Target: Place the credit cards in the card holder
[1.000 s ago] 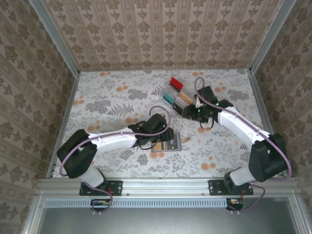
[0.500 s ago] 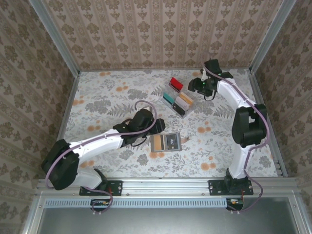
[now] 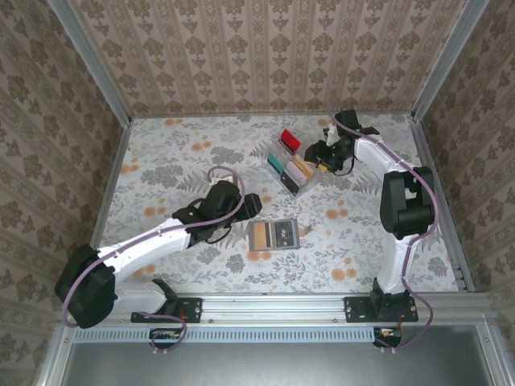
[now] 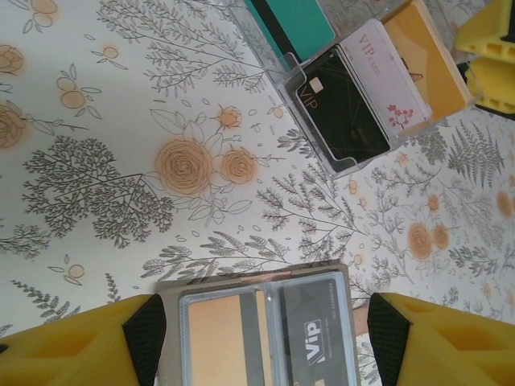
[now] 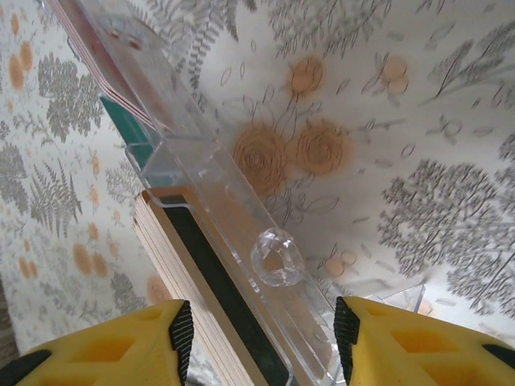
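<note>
The card holder [image 3: 273, 235] lies open and flat on the flowered desk [image 3: 177, 165], near the front middle. Both of its pockets are filled, with a beige card [image 4: 221, 342] on the left and a black VIP card [image 4: 312, 331] on the right.

The left jaws hover close by it, spread wide. In the left wrist view the holder shows below and between the 2 yellow fingers [image 4: 72, 350], untouched, and the jaws hold nothing.

Farther back and to the right stands a clear rack [image 5: 233, 201]. The other credit cards [image 4: 386, 80] sit tilted in its slots: red, teal, black, white and orange-beige.

The right jaws are at the rack's right end, about half parted. The rack's end wall and the edges of the beige cards lie between the 2 fingers. I cannot tell whether the pads press on anything there.
</note>
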Action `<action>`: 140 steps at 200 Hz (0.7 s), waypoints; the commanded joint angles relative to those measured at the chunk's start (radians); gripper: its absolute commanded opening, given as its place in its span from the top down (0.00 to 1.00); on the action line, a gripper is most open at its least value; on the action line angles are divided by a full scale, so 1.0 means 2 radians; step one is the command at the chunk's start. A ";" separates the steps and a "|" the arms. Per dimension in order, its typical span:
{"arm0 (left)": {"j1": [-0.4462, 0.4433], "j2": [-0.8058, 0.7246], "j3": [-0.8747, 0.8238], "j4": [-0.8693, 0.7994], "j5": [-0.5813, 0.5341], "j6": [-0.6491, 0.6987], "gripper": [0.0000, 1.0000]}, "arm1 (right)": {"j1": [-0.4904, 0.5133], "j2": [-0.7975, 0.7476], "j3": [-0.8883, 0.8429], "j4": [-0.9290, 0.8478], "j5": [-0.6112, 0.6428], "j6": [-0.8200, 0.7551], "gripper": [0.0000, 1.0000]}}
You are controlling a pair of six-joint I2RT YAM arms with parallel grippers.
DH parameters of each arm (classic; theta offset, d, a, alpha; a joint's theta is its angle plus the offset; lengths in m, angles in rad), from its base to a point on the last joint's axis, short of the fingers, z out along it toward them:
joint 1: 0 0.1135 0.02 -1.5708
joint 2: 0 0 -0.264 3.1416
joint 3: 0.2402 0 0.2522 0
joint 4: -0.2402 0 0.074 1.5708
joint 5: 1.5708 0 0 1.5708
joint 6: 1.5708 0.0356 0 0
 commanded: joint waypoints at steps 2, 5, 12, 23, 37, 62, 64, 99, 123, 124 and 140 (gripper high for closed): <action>0.007 -0.011 -0.007 -0.011 -0.005 0.014 0.30 | 0.007 -0.039 -0.017 -0.013 -0.041 0.002 0.51; 0.008 -0.012 -0.008 -0.012 -0.005 0.014 0.30 | 0.009 -0.042 -0.021 -0.012 -0.041 0.002 0.51; 0.009 -0.012 -0.008 -0.011 -0.004 0.014 0.30 | 0.012 -0.050 -0.028 -0.010 -0.040 0.001 0.51; 0.011 -0.012 -0.010 -0.009 -0.004 0.014 0.30 | 0.017 -0.061 -0.032 -0.018 -0.034 -0.005 0.51; 0.012 -0.014 -0.011 -0.005 -0.003 0.014 0.30 | 0.028 -0.069 -0.028 -0.036 -0.026 -0.026 0.50; 0.013 -0.014 -0.011 -0.003 0.001 0.016 0.30 | 0.042 -0.068 -0.018 -0.068 -0.009 -0.044 0.50; 0.014 -0.014 -0.011 -0.003 0.002 0.016 0.30 | 0.043 -0.067 -0.017 -0.070 -0.011 -0.046 0.50; 0.016 -0.015 -0.013 -0.001 0.005 0.017 0.29 | 0.069 -0.074 0.025 -0.129 0.116 -0.071 0.53; 0.016 -0.015 -0.014 0.001 0.007 0.019 0.29 | 0.100 -0.075 0.056 -0.150 0.218 -0.106 0.58; 0.016 -0.014 -0.014 0.001 0.007 0.018 0.29 | 0.101 -0.074 0.057 -0.151 0.222 -0.107 0.59; 0.017 -0.015 -0.014 0.001 0.007 0.017 0.29 | 0.126 -0.068 0.070 -0.159 0.284 -0.131 0.60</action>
